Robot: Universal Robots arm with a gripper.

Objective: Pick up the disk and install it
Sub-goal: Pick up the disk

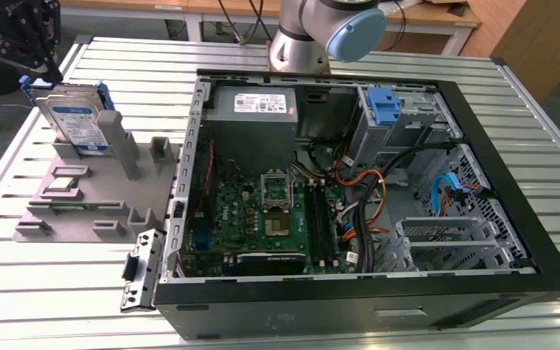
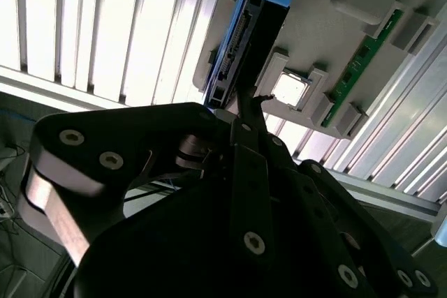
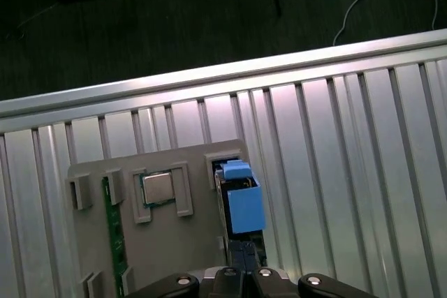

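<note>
The disk (image 1: 74,117), a silver drive with a white-and-blue label in a blue frame, stands on edge in a grey holder (image 1: 76,211) on the tabletop (image 1: 27,292). In the exterior view it is at the computer case's (image 1: 513,219) 10 o'clock. I judge the disk is not in hand: the end effector (image 2: 248,111) hangs close over the disk's top edge, at its 11 o'clock. It is clenched, with nothing in it. Freeing the disk calls for a straight pull along the slot.

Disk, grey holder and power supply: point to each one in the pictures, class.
disk (image 1: 73,122), exterior view, labelled face.
grey holder (image 1: 100,193), exterior view, bare base.
power supply (image 1: 263,104), exterior view, white sticker.
</note>
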